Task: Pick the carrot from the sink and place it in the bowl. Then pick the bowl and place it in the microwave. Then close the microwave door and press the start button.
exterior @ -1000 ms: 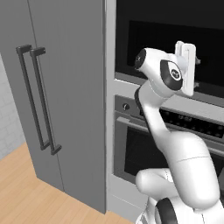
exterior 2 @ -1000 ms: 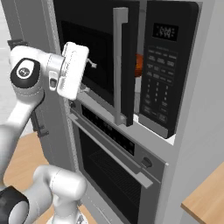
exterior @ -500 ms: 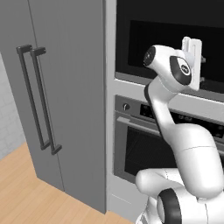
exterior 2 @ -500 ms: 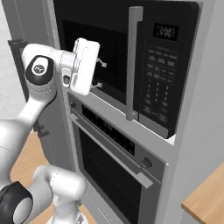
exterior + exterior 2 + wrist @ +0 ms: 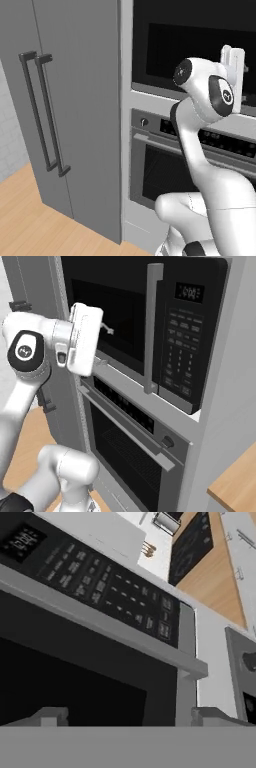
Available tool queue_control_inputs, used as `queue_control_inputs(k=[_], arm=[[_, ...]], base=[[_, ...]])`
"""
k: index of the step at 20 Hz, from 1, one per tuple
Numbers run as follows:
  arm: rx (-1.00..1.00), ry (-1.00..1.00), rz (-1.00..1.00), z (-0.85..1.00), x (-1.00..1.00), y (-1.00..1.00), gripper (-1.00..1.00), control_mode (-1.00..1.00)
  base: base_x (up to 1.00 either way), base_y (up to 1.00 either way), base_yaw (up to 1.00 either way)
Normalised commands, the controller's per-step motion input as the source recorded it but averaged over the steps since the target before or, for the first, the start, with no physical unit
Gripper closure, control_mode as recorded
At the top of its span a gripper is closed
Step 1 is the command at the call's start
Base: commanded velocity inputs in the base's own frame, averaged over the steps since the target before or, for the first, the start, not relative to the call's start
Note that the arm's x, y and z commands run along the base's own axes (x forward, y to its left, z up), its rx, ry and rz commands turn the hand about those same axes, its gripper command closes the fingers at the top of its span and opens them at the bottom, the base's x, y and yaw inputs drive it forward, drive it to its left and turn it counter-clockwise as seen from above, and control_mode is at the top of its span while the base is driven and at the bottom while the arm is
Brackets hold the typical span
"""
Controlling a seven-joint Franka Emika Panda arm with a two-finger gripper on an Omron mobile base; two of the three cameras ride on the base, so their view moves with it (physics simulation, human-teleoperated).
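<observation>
Since a second ago the microwave door (image 5: 117,316) has swung shut. Nearest, the claw (image 5: 106,331) hangs empty, jaws wide, before its window. Beyond, the keypad (image 5: 181,366): approach squarely for start, pressing lightly.

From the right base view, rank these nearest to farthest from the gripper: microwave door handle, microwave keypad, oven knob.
Gripper sits open, in front of the microwave door window.
1. Microwave door handle, just right of the gripper.
2. Microwave keypad, right beyond the handle.
3. Oven knob, far below and right.
</observation>
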Motion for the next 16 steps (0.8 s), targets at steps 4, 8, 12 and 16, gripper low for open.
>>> queue_control_inputs(k=[4, 8, 12, 16], arm=[[-0.08, 0.06, 0.12, 0.29, -1.00, 0.18, -1.00, -1.00], [-0.21, 0.25, 0.14, 0.15, -0.91, 0.19, 1.00, -1.00], [-0.28, 0.34, 0.13, 0.00, -0.77, 0.18, 1.00, -1.00], [-0.26, 0.23, 0.12, 0.00, -0.82, -0.02, 1.00, -1.00]], base=[[0.00, 0.00, 0.00], [0.00, 0.00, 0.00], [0.00, 0.00, 0.00], [0.00, 0.00, 0.00]])
